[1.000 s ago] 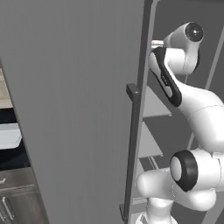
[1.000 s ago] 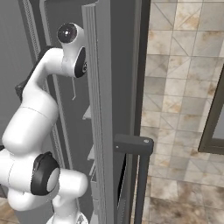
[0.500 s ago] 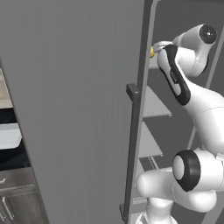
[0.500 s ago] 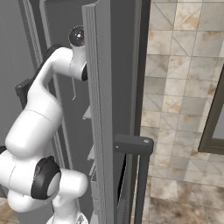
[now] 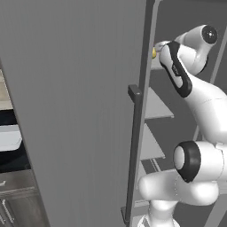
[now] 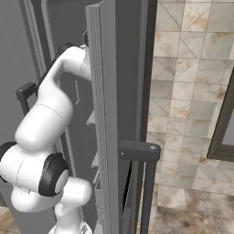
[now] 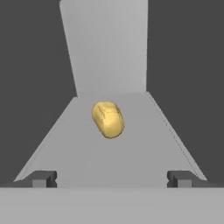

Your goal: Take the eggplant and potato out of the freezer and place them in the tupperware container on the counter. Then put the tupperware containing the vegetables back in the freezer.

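Observation:
The freezer (image 5: 80, 102) stands open, its ribbed door wide across the left base view. My arm reaches in toward an upper shelf (image 7: 131, 153). On that shelf lies the yellow-tan potato (image 7: 107, 119), a little ahead of my gripper (image 7: 111, 179) and centred between the fingertips (image 7: 41, 179). The gripper is open and holds nothing. A sliver of the potato (image 5: 154, 53) peeks past the door edge beside my hand. The pale tupperware container (image 5: 9, 136) rests on the black counter (image 5: 13, 162) at far left. The eggplant is out of view.
The door's dark bar handle (image 5: 134, 150) stands close to my arm. Lower grey shelves (image 5: 155, 106) sit beneath my forearm. In the right base view a freezer door edge with its handle (image 6: 139, 153) stands before a tiled wall (image 6: 192, 91). Grey drawers (image 5: 17, 199) lie under the counter.
My arm has stretched upward and deeper into the freezer toward the upper shelf. The gripper has stayed open.

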Robot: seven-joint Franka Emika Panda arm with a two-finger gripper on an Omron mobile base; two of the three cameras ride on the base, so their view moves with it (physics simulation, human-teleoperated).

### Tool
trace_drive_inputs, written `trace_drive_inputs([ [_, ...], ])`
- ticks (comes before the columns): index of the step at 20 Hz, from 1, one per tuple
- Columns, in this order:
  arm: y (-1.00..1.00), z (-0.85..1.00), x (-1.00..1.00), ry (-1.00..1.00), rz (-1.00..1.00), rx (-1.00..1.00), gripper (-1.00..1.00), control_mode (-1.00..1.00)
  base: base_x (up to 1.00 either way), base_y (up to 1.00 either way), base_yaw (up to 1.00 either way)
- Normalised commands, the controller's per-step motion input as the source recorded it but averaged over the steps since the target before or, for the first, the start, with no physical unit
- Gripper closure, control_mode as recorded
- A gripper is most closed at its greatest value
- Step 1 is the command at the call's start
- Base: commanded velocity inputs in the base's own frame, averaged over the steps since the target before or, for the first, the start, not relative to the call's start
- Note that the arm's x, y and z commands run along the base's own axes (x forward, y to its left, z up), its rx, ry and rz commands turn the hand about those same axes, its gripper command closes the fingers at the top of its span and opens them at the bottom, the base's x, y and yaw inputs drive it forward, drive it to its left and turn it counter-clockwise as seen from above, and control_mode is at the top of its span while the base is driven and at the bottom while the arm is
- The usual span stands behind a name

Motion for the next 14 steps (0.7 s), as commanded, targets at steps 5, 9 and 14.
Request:
trace_drive_inputs([
  [5, -0.01, 0.00, 0.35, 0.00, 0.05, 0.00, -1.00, -1.00, 0.00, 0.00, 0.00],
  [9, 0.00, -0.01, 0.37, 0.02, 0.04, 0.00, -1.00, -1.00, 0.00, 0.00, 0.00],
  [14, 0.00, -0.06, 0.30, 0.04, 0.04, 0.00, -1.00, -1.00, 0.00, 0.00, 0.00],
])
